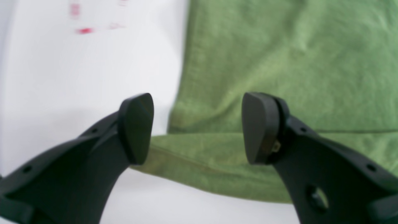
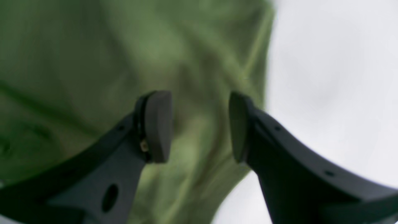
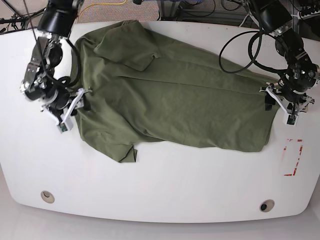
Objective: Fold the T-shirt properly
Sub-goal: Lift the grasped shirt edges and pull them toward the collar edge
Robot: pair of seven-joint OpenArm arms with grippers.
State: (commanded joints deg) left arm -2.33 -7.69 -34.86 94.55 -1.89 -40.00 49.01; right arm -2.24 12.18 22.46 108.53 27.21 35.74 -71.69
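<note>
Olive T-shirt (image 3: pixel 175 100) lies lengthwise across the table (image 3: pixel 160 190); left claw (image 3: pixel 281 102) at frame right and right claw (image 3: pixel 75 102) at frame left (both spread apart, holding nothing) flank its ends.

White rounded table (image 3: pixel 165 190), red corner markings (image 3: pixel 294 157), cables (image 3: pixel 200 7) beyond far edge

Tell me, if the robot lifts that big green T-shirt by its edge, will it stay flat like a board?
Probably not. The olive-green cotton T-shirt lies wrinkled and creased on the white table, so it looks soft and would likely droop. One sleeve is already folded over its body, which suggests it bends easily. If pushed, it may bunch up instead of sliding whole.
</note>
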